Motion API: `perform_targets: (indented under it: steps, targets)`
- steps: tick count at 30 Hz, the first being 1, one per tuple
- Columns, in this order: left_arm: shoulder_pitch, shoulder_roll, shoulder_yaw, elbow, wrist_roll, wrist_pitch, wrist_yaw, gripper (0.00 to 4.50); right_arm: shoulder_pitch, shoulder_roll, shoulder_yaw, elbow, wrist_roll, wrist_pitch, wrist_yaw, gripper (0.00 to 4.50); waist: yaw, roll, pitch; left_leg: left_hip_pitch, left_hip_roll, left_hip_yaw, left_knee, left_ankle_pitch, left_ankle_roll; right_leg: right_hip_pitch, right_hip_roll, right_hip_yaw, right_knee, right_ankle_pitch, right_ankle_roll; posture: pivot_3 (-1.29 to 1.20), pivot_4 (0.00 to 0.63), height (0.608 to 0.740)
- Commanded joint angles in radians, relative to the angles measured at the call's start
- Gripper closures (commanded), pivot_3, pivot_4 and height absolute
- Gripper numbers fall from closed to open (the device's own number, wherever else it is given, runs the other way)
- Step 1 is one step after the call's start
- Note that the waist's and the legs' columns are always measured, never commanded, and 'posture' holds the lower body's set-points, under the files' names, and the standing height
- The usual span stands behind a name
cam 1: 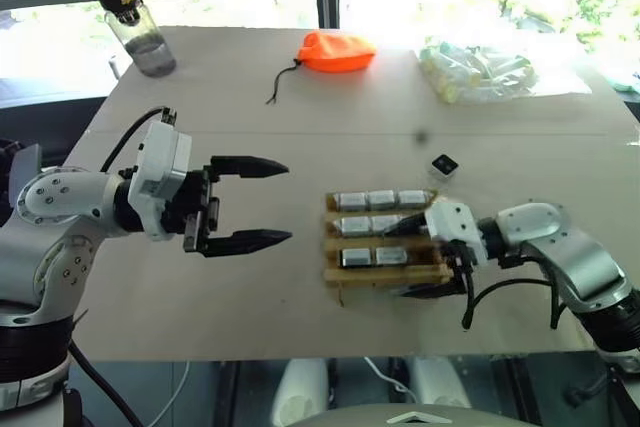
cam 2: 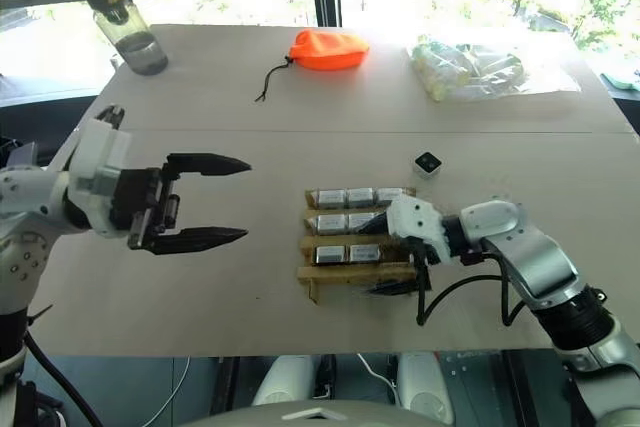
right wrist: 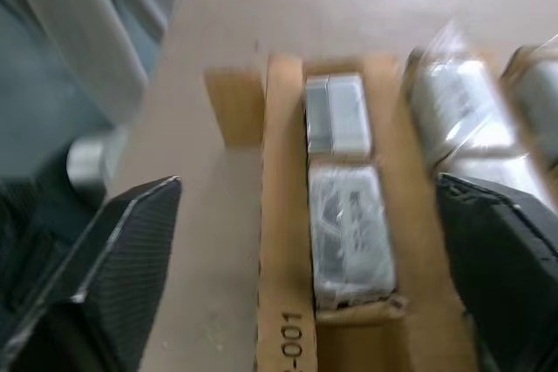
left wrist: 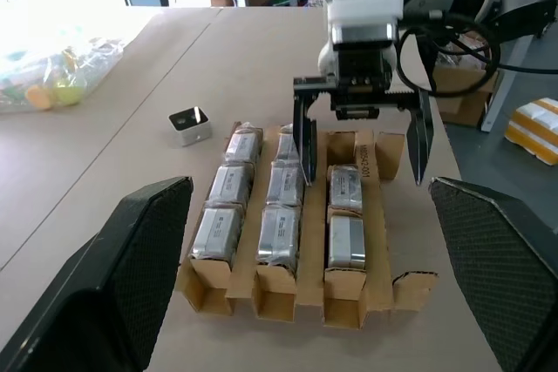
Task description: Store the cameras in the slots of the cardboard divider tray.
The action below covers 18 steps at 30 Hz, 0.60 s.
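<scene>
the pale worktop (cam 1: pixel 250 137) carries the cardboard divider tray (cam 1: pixel 385 275), eight cameras (cam 1: pixel 380 225) slotted in three rows, one loose camera (cam 1: pixel 444 165) beside it. left hand (cam 1: pixel 252 202) spread wide, empty. left wrist view: right hand (left wrist: pixel 362 144) wide over the two-camera row.

The left arm reaches in from the side and points across toward the other arm. Its gripper (cam 1: pixel 250 202) hangs in the air with its two black fingers wide apart, holding nothing. The right arm bends in low from the other side. Its gripper (left wrist: pixel 362 141) has its fingers spread and points slightly down.
</scene>
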Motion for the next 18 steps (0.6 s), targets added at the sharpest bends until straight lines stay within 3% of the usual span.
perform_targets:
  steps: [1,9,18]
  targets:
    - [-0.014,0.014,0.014,-0.007,-0.003,-0.014,-0.002,0.00,-0.085,0.031,-0.148,-0.016,0.140,0.096,-0.086,0.06,-0.002,0.000,0.000,0.000,0.000,0.000,0.000,0.000,0.000,0.000,0.000,0.000,0.000,0.000,0.000,0.00,0.150,0.740]
    - [-0.017,0.009,0.015,-0.001,0.027,-0.015,0.044,0.00,-0.195,0.094,-0.212,0.281,-0.065,-0.002,-0.350,0.06,0.000,0.000,0.000,-0.001,-0.001,0.000,0.000,0.000,0.000,0.000,0.000,0.000,0.000,0.000,0.000,0.00,0.150,0.740]
    - [-0.037,0.010,-0.013,0.005,0.069,0.070,0.196,0.00,-0.173,0.116,-0.141,0.463,-0.193,0.004,-0.405,0.06,-0.001,0.000,0.000,-0.001,-0.001,0.000,-0.001,0.000,0.000,-0.001,0.000,0.000,0.000,0.000,0.000,0.00,0.150,0.740]
